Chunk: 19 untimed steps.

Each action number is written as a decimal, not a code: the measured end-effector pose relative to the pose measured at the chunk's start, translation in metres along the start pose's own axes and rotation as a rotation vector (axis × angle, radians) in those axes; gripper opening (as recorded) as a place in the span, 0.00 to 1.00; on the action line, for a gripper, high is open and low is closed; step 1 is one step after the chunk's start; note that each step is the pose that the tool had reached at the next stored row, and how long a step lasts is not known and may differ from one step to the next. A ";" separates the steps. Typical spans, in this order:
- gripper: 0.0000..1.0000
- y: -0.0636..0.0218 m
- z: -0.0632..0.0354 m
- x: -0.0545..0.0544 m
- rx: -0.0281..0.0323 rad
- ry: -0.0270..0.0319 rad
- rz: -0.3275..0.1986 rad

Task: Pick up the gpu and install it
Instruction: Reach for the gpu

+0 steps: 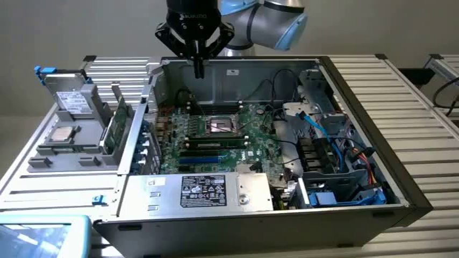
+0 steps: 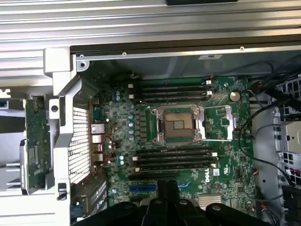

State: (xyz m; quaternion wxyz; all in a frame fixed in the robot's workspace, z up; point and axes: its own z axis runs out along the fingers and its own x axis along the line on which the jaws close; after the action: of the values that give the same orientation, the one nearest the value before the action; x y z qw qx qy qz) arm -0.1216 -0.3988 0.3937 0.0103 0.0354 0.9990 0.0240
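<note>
The gpu (image 1: 117, 124) is a thin green card standing on edge in a slot of the grey tray (image 1: 72, 153), at the exterior view's left, outside the computer case. In the wrist view the gpu (image 2: 35, 139) shows its green board face beside the case's perforated wall. My gripper (image 1: 199, 69) hangs high above the rear of the open case, over the motherboard (image 1: 215, 137), well to the right of the gpu. Its black fingers (image 2: 170, 190) are pressed together with nothing between them, so it is shut.
The tray also carries a silver drive with a white label (image 1: 72, 101) and a square chip (image 1: 62, 134). Inside the case lie a CPU socket (image 2: 178, 123), memory slots (image 2: 171, 157), blue slots (image 2: 141, 188), cables (image 1: 323, 129) and a power supply (image 1: 208, 191).
</note>
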 end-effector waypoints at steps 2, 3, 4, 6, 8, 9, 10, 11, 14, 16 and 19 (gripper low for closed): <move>0.12 0.0000 0.0000 0.000 -0.0002 0.0001 0.000; 0.12 0.0000 0.0000 0.000 -0.0003 0.0000 0.000; 0.12 0.0000 0.0000 0.000 -0.0003 0.0000 0.000; 0.12 -0.0001 0.0000 0.001 -0.0003 0.0000 0.000; 0.12 -0.0003 -0.0001 0.003 -0.0010 0.0001 0.000; 0.12 -0.0003 -0.0001 0.005 -0.0016 0.0001 0.000; 0.12 -0.0004 -0.0001 0.006 -0.0019 0.0001 0.000; 0.12 -0.0005 -0.0001 0.007 -0.0023 0.0001 0.000; 0.12 -0.0009 -0.0002 0.012 -0.0035 0.0002 0.000; 0.12 -0.0012 -0.0004 0.017 -0.0040 0.0003 0.000; 0.12 -0.0021 -0.0006 0.029 -0.0050 0.0003 0.000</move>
State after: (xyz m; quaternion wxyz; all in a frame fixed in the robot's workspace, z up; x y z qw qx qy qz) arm -0.1508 -0.3988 0.3936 0.0103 0.0354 0.9990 0.0265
